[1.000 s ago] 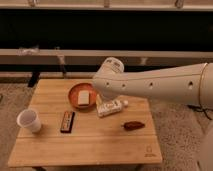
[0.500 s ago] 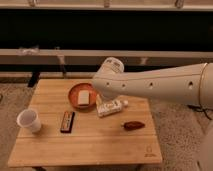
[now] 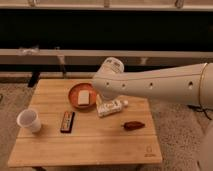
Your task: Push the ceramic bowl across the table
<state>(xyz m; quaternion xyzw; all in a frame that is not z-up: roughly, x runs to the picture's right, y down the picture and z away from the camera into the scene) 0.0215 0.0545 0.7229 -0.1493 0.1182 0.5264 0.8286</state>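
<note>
Nothing moved. One bowl (image 3: 74, 94) near the table's (image 3: 100, 145) far edge, one cup (image 3: 29, 120) at left edge. Gripper (image 3: 100, 91) at bowl's right rim; open.

A thick white arm (image 3: 160, 86) is stretched from the right edge leftward to mid-frame, where it is ended by a rounded joint (image 3: 110, 71). The gripper is hidden by the arm and cannot be seen.

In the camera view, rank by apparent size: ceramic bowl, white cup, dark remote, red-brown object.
1. ceramic bowl
2. white cup
3. dark remote
4. red-brown object
The tool is hidden behind the arm, near the bowl.
</note>
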